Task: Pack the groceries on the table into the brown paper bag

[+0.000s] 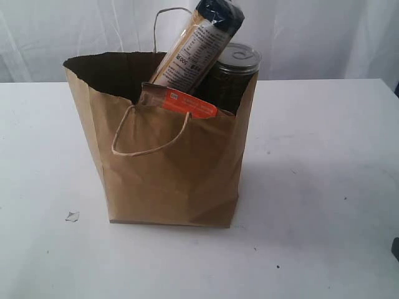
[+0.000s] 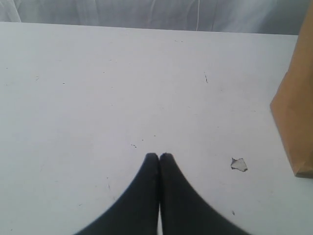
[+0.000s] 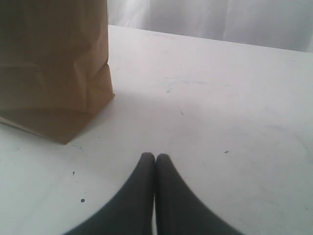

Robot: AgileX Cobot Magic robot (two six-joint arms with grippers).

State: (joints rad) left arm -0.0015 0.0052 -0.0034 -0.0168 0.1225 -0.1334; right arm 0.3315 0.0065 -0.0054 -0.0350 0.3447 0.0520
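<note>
The brown paper bag (image 1: 174,168) stands upright in the middle of the white table (image 1: 324,187). Out of its top stick a long pasta packet (image 1: 196,43) with a dark end, a dark can (image 1: 234,78) with a pull-tab lid, and an orange pouch (image 1: 187,103). In the left wrist view my left gripper (image 2: 159,156) is shut and empty over bare table, with the bag's corner (image 2: 296,112) off to one side. My right gripper (image 3: 155,156) is likewise shut and empty, apart from the bag's lower side (image 3: 54,68). Neither gripper shows in the exterior view.
A small white crumb (image 1: 72,216) lies on the table by the bag's left bottom corner; the same crumb (image 2: 239,164) shows near my left gripper. A white curtain (image 1: 324,31) hangs behind the table. A dark edge (image 1: 395,248) shows at the far right.
</note>
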